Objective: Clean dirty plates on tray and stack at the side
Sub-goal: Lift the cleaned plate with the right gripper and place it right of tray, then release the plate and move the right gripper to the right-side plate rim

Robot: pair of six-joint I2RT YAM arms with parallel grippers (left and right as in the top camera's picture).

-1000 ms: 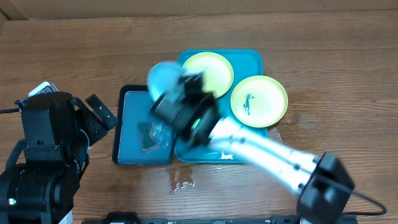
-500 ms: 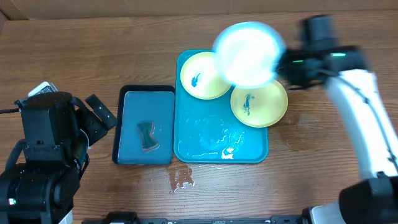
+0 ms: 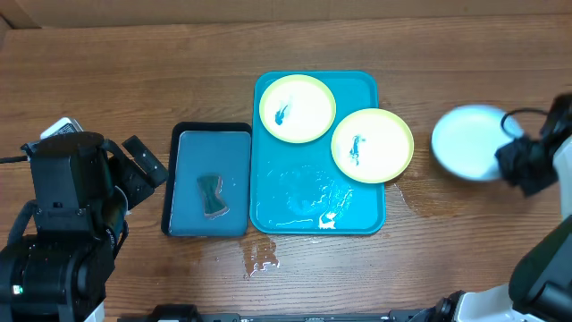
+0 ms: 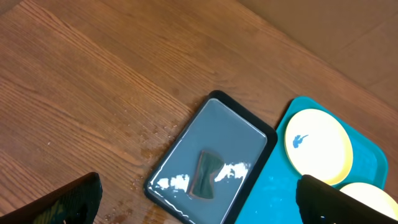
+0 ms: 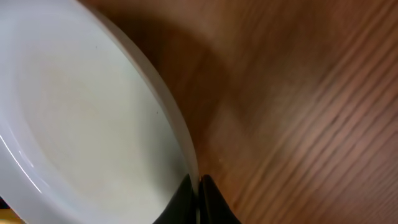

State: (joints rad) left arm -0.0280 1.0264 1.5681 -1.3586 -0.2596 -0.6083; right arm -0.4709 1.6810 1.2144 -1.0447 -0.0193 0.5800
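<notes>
Right wrist view is showing the right gripper (image 5: 199, 198) clamping the rim of a round, shallow, pale plate (image 5: 81, 112). Overhead, that arm is stretching over the brown wooden table (image 3: 465, 259), well right of the large bright teal rectangular plastic tray (image 3: 295, 215), which is holding two blue-smeared yellow-green plates (image 3: 298, 108) (image 3: 372, 145). The left gripper (image 3: 147, 170) is hanging with its fingers spread, beside a smaller black-rimmed blue-grey tray (image 3: 192, 143).
</notes>
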